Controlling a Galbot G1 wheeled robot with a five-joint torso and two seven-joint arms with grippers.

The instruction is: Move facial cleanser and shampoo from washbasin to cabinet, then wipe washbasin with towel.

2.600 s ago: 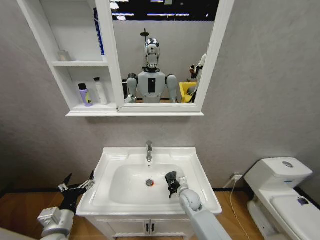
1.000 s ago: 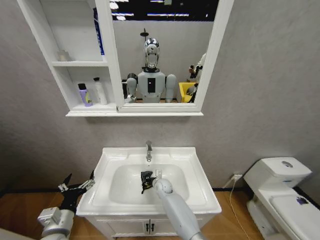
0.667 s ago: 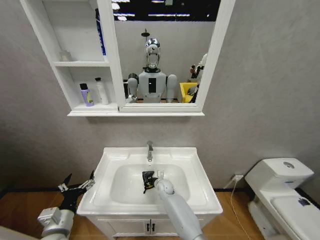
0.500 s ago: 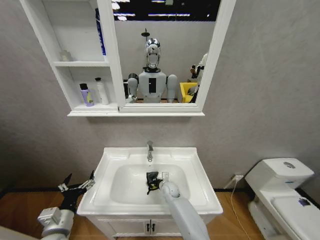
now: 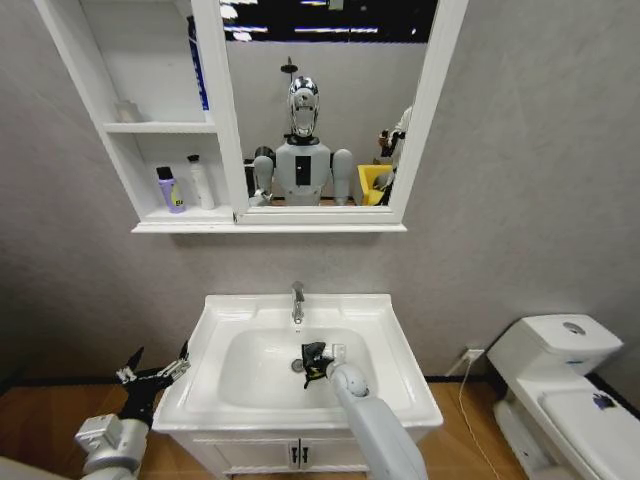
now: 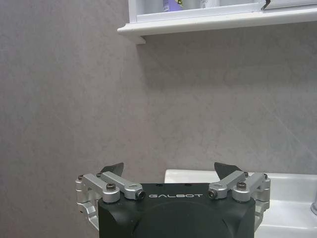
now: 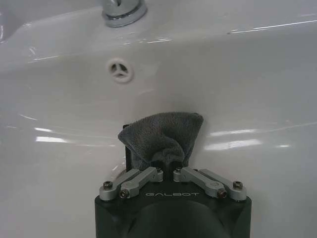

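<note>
My right gripper (image 5: 314, 366) is down in the bowl of the white washbasin (image 5: 222, 322), shut on the dark grey towel (image 5: 312, 354). The cloth rests against the bowl wall beside the drain (image 5: 297, 366). In the right wrist view the towel (image 7: 163, 138) bunches out of the right gripper (image 7: 167, 167), below the overflow hole (image 7: 120, 70). A purple bottle (image 5: 171, 190) and a white black-capped bottle (image 5: 201, 182) stand on the cabinet's (image 5: 163, 127) lower shelf; I cannot tell which is the facial cleanser and which the shampoo. My left gripper (image 5: 152, 373) hangs open, left of the basin.
A chrome tap (image 5: 297, 301) rises at the basin's back. The mirror (image 5: 320, 100) reflects the robot. A white toilet (image 5: 565, 385) stands to the right. The left gripper (image 6: 168, 169) faces the grey wall under the shelf edge (image 6: 223, 20). Wooden floor lies below.
My right gripper has dragged the towel across the bowl, first from the right side to left of centre, then back a little rightward past the drain. The left arm has not moved.
</note>
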